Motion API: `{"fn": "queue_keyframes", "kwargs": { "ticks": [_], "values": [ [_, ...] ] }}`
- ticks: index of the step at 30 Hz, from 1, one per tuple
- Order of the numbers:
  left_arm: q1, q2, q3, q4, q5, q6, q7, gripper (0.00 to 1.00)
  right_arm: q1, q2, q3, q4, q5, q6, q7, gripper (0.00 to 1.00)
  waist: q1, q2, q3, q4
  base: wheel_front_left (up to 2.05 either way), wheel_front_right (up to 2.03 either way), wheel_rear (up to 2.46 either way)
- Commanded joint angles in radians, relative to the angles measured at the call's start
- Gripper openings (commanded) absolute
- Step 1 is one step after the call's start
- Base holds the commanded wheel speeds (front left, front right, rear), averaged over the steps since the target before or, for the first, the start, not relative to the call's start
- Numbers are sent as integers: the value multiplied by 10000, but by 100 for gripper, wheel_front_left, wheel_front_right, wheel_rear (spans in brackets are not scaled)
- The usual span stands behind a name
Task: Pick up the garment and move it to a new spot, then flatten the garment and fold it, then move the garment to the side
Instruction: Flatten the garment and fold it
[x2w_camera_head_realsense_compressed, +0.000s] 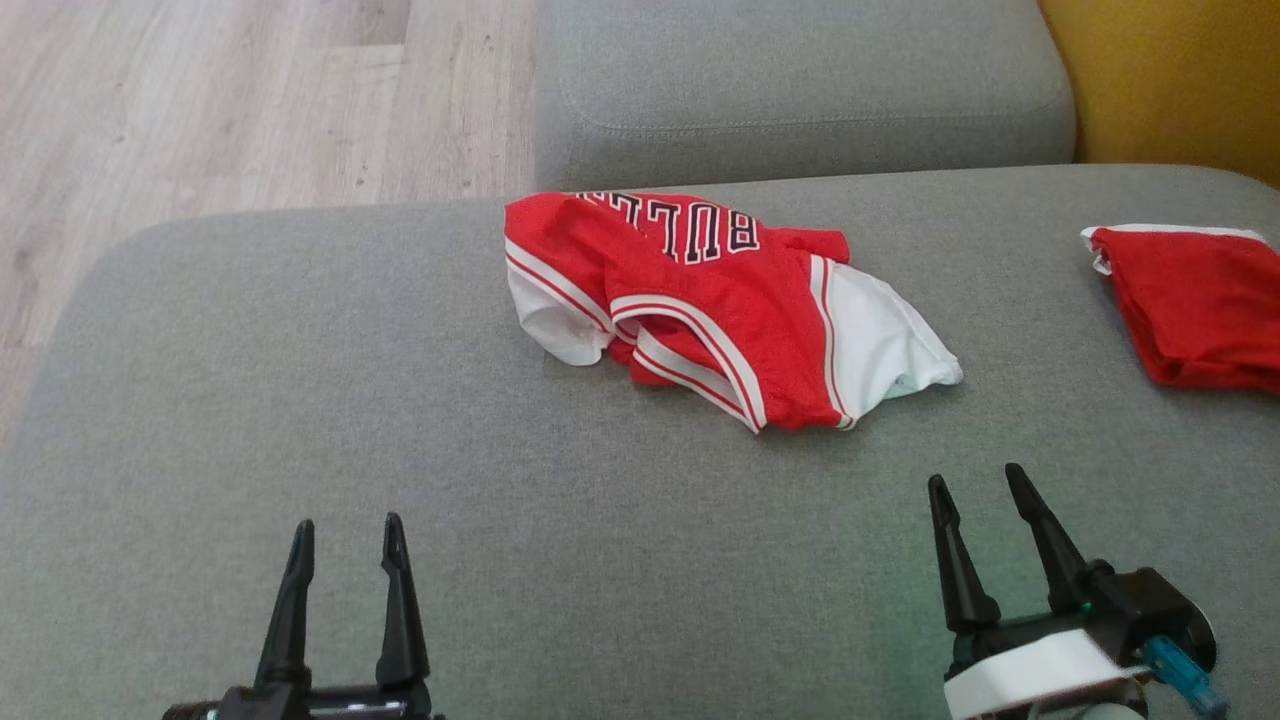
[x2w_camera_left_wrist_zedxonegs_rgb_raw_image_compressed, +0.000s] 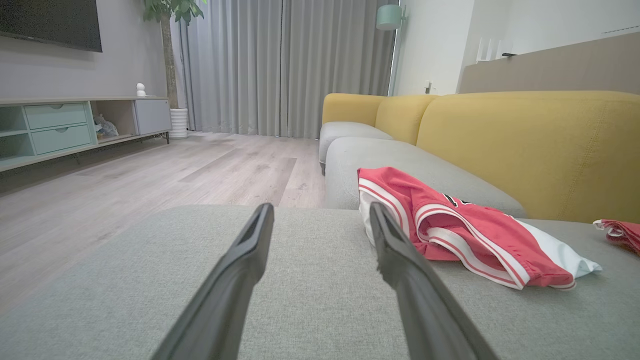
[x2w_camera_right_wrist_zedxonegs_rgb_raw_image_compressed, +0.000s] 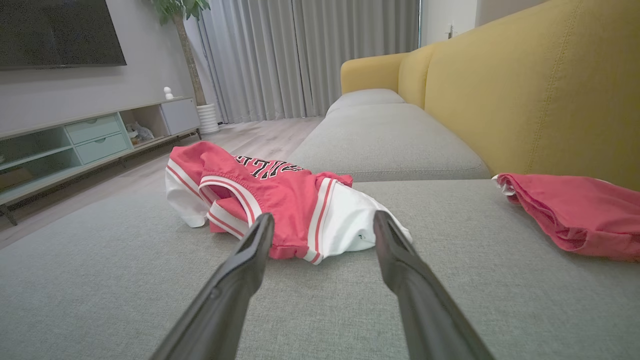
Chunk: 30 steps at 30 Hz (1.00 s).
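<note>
A crumpled red and white garment (x2w_camera_head_realsense_compressed: 715, 305) with black lettering lies bunched on the grey sofa seat (x2w_camera_head_realsense_compressed: 300, 400), near its far middle. The garment (x2w_camera_left_wrist_zedxonegs_rgb_raw_image_compressed: 450, 230) lies to the right beyond my left fingers, and the garment (x2w_camera_right_wrist_zedxonegs_rgb_raw_image_compressed: 280, 200) sits just past my right fingers. My left gripper (x2w_camera_head_realsense_compressed: 345, 535) hovers open at the lower left, well short of the cloth, nothing between its fingers. My right gripper (x2w_camera_head_realsense_compressed: 978, 482) stands open at the lower right, a short way in front of the garment's white corner.
A second red cloth (x2w_camera_head_realsense_compressed: 1195, 305) lies at the seat's right edge. Another grey cushion (x2w_camera_head_realsense_compressed: 800, 90) adjoins at the back, with a yellow backrest (x2w_camera_right_wrist_zedxonegs_rgb_raw_image_compressed: 525, 95) on the right. Wooden floor (x2w_camera_head_realsense_compressed: 200, 100) drops off to the left, where a TV cabinet (x2w_camera_left_wrist_zedxonegs_rgb_raw_image_compressed: 75, 125) stands.
</note>
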Motion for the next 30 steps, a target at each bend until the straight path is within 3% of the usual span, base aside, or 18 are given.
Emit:
{"fn": "queue_keyframes", "kwargs": {
  "ticks": [1, 15, 23, 30],
  "values": [
    [-271, -39, 273, -266, 115, 39, -93, 100, -235, -26, 258, -320, 99, -7, -55, 100, 1, -1, 42, 0, 0, 0, 0],
    [-392, -39, 50, 95, 286, -206, -93, 100, -275, -15, 372, -347, 184, -7, -55, 100, 1, -1, 287, -378, 0, 0, 0],
    [-1690, -39, -726, 1191, 644, -672, -93, 100, -800, -14, 900, -811, 538, -7, -55, 100, 1, -1, 1422, -1740, 0, 0, 0],
    [-3972, -29, -1615, 3442, 1342, -1383, -93, 100, -1467, -13, 1384, -1230, 938, -7, -55, 100, 1, -1, 2744, -3165, 0, 0, 0]
  ]
}}
